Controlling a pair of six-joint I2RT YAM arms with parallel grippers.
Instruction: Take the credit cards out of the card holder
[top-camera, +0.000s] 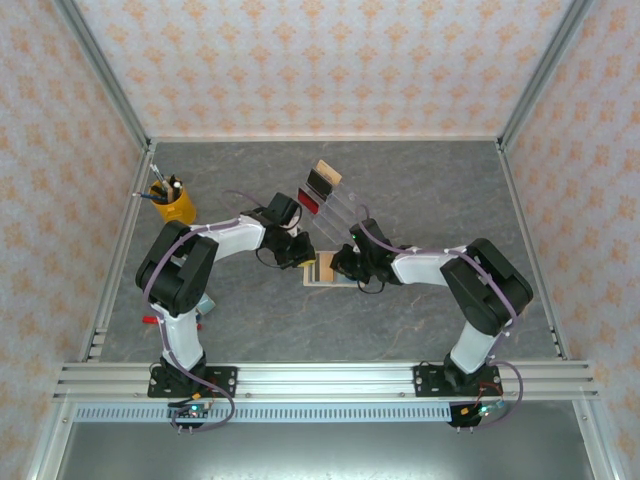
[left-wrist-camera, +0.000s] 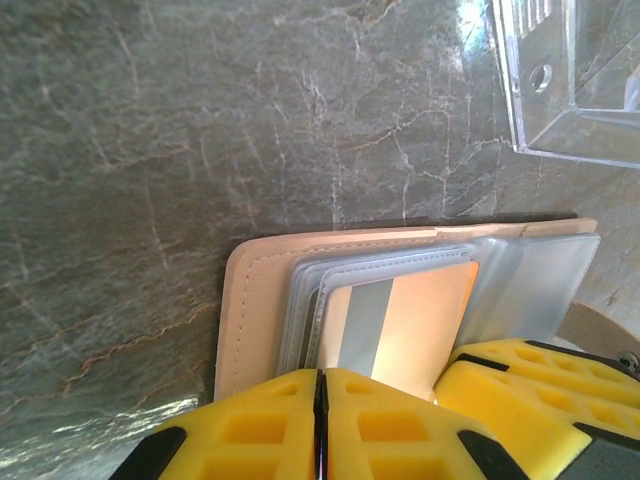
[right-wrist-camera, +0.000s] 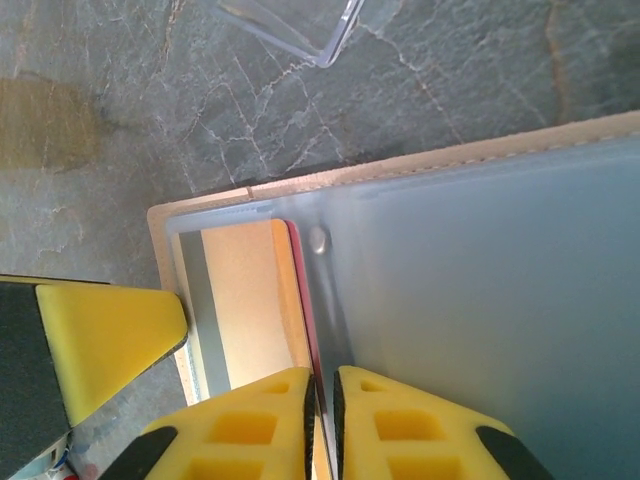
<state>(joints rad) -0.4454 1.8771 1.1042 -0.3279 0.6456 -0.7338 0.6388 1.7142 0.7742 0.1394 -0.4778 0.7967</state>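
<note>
Overhead, both arms fold inward toward the middle of the frame, elbows out and wrists dipped. The left tool (top-camera: 293, 252) and right tool (top-camera: 347, 264) meet over the card holder (top-camera: 320, 272), which lies open on the surface (top-camera: 420, 180). Three credit cards (top-camera: 318, 185) stand in a clear stand (top-camera: 335, 200) just above it.

In the left wrist view, my pads are pressed shut at bottom centre, apparently nipping the holder's near edge, and a tan card (left-wrist-camera: 410, 315) sits sleeved mid-frame.

In the right wrist view, the right tool is slightly open over the card's edge at bottom centre, and a red card (right-wrist-camera: 298, 300) shows edge-on beside the tan one.

I judge the cards light, stiff and slick, and the sleeves floppy. An exposed short edge looks like the place to pinch.
</note>
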